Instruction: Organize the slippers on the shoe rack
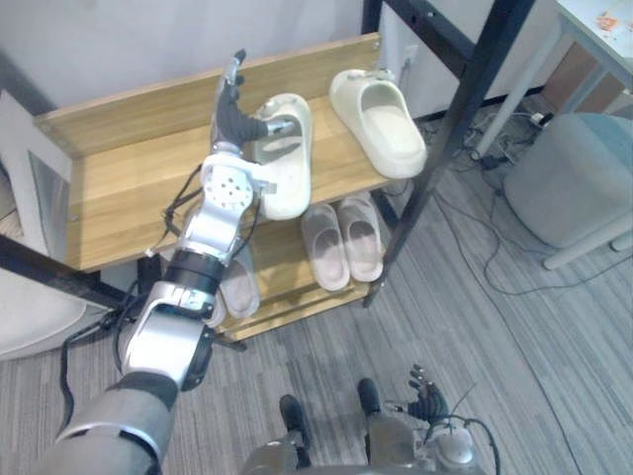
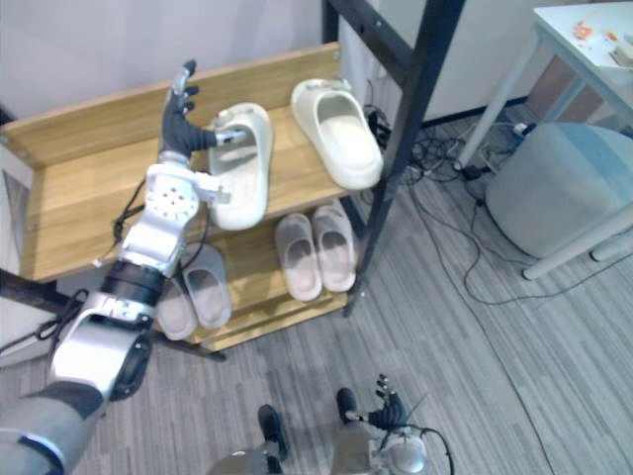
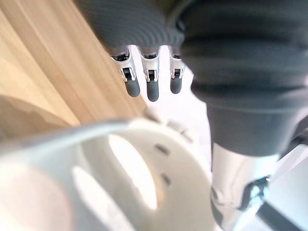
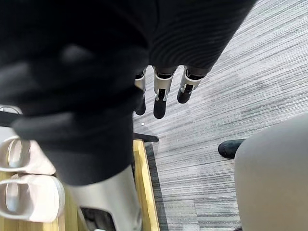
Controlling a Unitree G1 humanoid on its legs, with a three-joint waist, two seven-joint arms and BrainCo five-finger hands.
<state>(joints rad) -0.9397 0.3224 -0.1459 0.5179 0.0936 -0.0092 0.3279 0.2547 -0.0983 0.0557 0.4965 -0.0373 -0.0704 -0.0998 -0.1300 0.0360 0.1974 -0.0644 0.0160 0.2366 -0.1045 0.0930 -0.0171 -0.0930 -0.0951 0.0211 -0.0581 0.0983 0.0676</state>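
Left robot hand (image 1: pixel 234 111) raised over top shelf (image 1: pixel 129 178) of shoe rack (image 1: pixel 297 307). Fingers (image 3: pixel 153 85) held straight and released; thumb stretched above strap of cream slipper (image 1: pixel 287 173); nothing grasped. Cream slipper laid flat on top shelf, heel toward front edge. Second cream slipper (image 1: pixel 381 119) set just beside it, nearer black post (image 1: pixel 445 139). Two pale pink pairs (image 1: pixel 343 237) (image 2: pixel 193 287) kept on lower shelf (image 1: pixel 282 259). Right robot hand (image 1: pixel 425 399) hung low over grey floor (image 1: pixel 495 327), fingers relaxed, nothing held. Grey stool (image 1: pixel 569 178) seen well apart from rack.
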